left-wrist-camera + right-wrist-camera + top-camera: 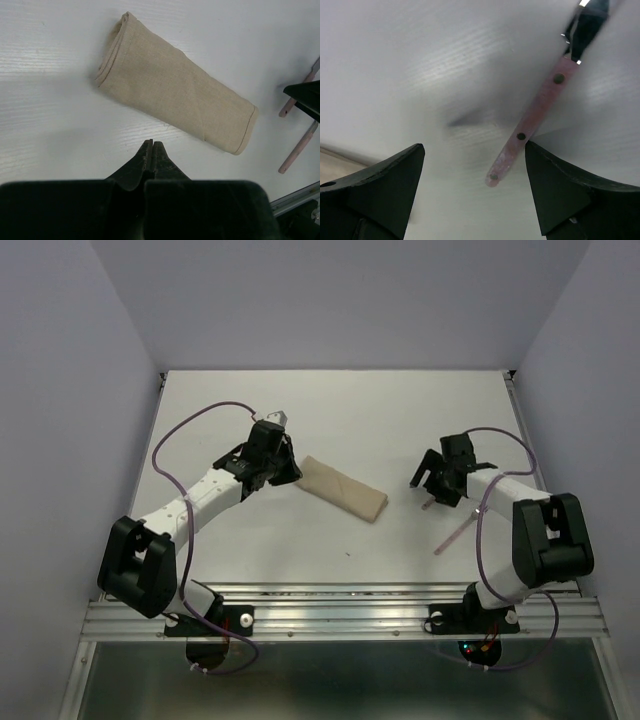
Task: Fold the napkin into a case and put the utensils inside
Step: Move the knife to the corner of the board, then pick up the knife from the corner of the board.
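Pale lavender walls enclose a white worktop (400,420). Near its middle lies the case (345,490), a flat oblong of folded beige cloth; its inside cannot be seen. Both utensils (455,535) lie outside it, to its right on the worktop. The left fingers (151,150), pressed together, point at the case without touching it. The right fingers (390,175), spread wide, stand either side of one pink riveted handle (535,115), whose metal end is blurred and cut off.

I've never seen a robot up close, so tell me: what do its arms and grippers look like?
The left arm and right arm are white tubes with chunky black joint housings. A thin purple cable loops along each. The left gripper and right gripper have two black, wedge-shaped fingers each.
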`<state>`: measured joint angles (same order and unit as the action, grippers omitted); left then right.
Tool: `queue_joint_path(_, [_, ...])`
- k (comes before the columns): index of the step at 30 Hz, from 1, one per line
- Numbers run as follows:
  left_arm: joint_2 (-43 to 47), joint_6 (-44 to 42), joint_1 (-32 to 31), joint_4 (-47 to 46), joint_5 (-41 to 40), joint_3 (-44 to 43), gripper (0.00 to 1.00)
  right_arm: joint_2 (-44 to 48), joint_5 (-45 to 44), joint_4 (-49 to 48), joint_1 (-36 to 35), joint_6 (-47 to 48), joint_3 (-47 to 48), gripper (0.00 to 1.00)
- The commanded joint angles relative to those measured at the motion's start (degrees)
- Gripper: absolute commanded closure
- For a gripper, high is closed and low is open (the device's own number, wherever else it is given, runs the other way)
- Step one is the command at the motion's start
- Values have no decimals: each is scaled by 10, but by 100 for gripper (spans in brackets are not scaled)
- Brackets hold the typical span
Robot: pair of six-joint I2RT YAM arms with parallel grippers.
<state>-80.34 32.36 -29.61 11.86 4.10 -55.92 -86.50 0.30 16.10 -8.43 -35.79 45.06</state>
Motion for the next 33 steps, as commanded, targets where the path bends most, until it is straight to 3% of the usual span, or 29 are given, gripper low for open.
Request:
queue_joint_path(1, [31, -4, 0, 4, -1, -5, 100, -81, 33, -36, -19, 12, 54, 14])
queue_joint_path(9, [55, 2, 0, 19, -11, 1, 100, -181, 20, -27, -30, 19, 160, 14])
queue_joint_path(15, [52, 6, 0, 17, -8, 3, 100, -149, -29, 12, -36, 82, 182, 14])
queue_joint_path(24, [35, 6, 0, 9, 3, -3, 100, -42, -143, 22, -36, 132, 137, 14])
queue_joint_path(28, [36, 3, -1, 9, 5, -1, 100, -74, -195, 60, -30, 150, 167, 10])
queue_joint_path(33, [34, 3, -1, 4, 11, 6, 100, -146, -170, 90, -4, 183, 211, 6])
